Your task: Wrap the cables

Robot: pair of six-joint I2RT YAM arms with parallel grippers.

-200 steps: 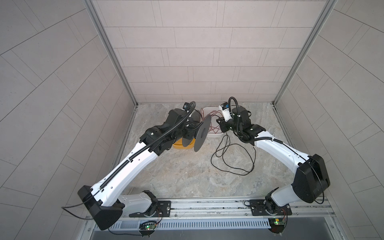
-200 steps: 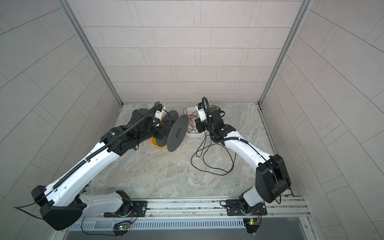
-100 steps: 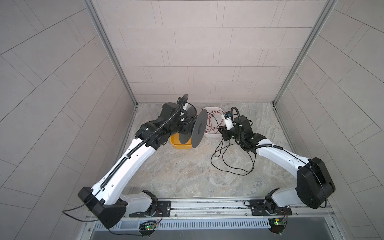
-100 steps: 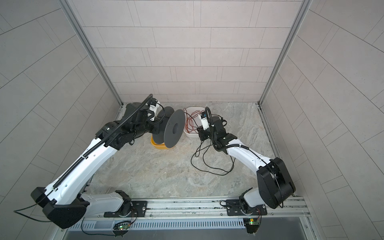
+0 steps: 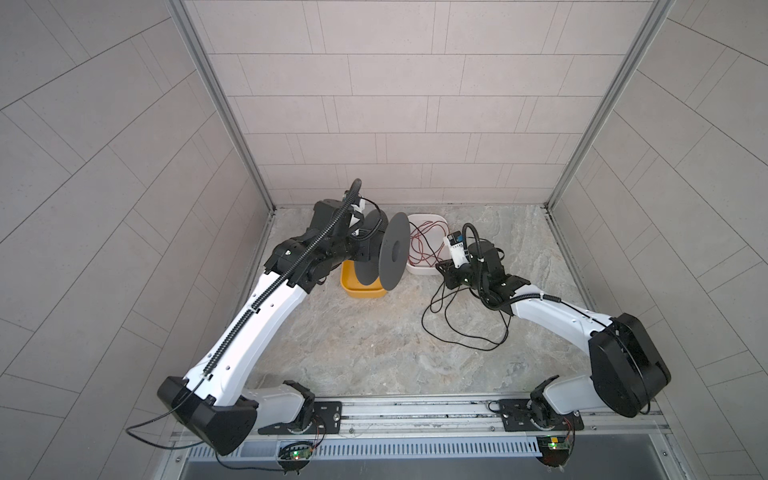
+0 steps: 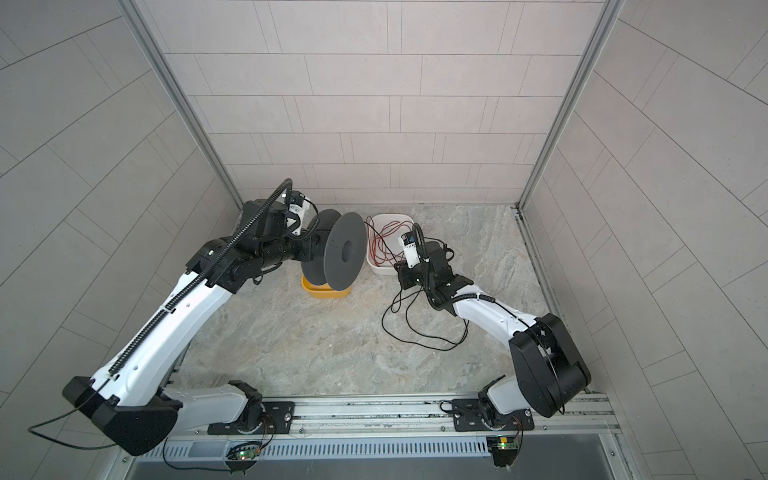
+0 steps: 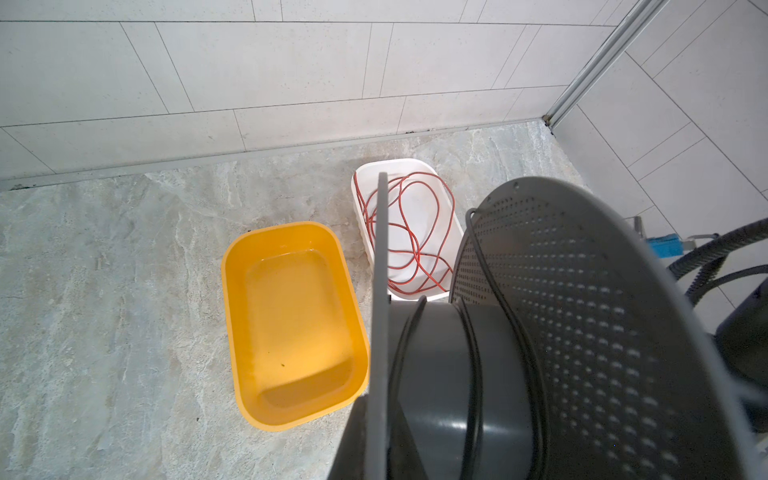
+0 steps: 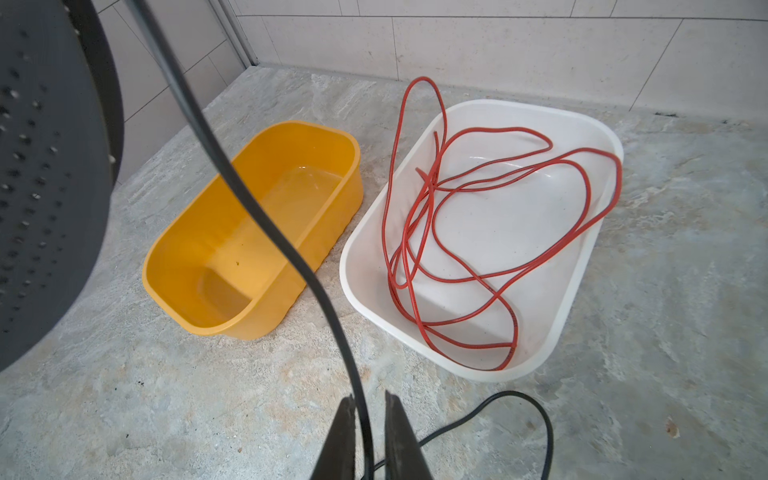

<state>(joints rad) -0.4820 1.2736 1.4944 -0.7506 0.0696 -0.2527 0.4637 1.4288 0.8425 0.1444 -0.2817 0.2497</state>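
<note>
Left gripper was pressed together on the dark grey spool, holding it on its side in the air above the yellow bin; its fingers were mostly hidden behind the flange. In the left wrist view a few turns of the black cable sat around the spool hub. From there the cable ran across to the right gripper, whose jaws were drawn in narrow, pinching the cable between them. The rest of the cable lay in loose loops on the marble floor, beside the right arm in both top views. The red wire lay coiled in the white bin, just beside the yellow bin.
</note>
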